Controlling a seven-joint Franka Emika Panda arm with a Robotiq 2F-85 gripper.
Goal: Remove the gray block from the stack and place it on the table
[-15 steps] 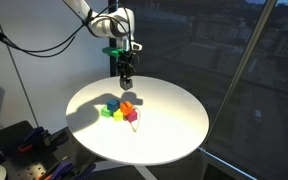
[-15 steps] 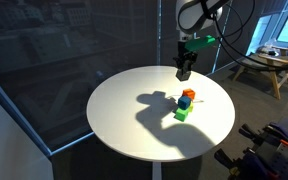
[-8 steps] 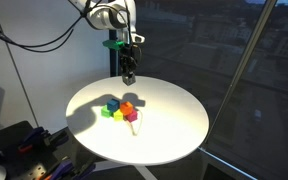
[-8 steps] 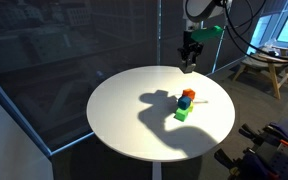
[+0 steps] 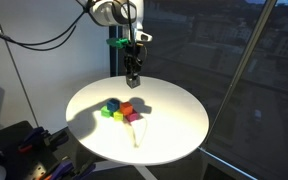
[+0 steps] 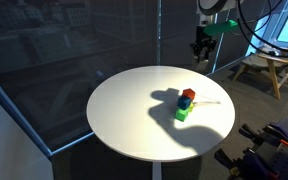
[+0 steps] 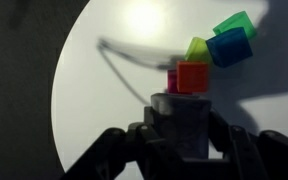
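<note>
Lower centre of the wrist view: small light-gray cube (image 7: 182,122) pinched between the dark fingers of the black two-finger gripper (image 7: 181,104). Jaws clenched on it, to judge by both fingers closing in against its sides. Confirmed by the first exterior view, the cube plain enough there to pick out under the gripper (image 5: 133,74) (image 6: 200,52).

Hanging high in both exterior views, near the top of the frame, well above the large round white tabletop (image 5: 179,128) (image 6: 124,105) and toward its far rim. Well apart from the cluster of coloured toy cubes (image 5: 122,110) (image 6: 185,104) sitting mid-table.

Upper right of the wrist view, well below the grasped cube: that cluster (image 7: 206,58) again. An orange-red cube (image 7: 192,76) with a magenta cube (image 7: 171,80) just beside it, then a yellow-green cube (image 7: 197,47), a blue cube (image 7: 229,48) and a green cube (image 7: 234,22) further up the frame, the orange-red and blue ones resting on top of the other three. No gray among them.

Progress, as a judgement: first half done, with the gray cube lifted clear of the stack and touching none of the others. Left to do: carry to a bare patch of tabletop away from the coloured cubes, lower until resting flat, release, back off. Plenty of open white surface around the cluster for that.
</note>
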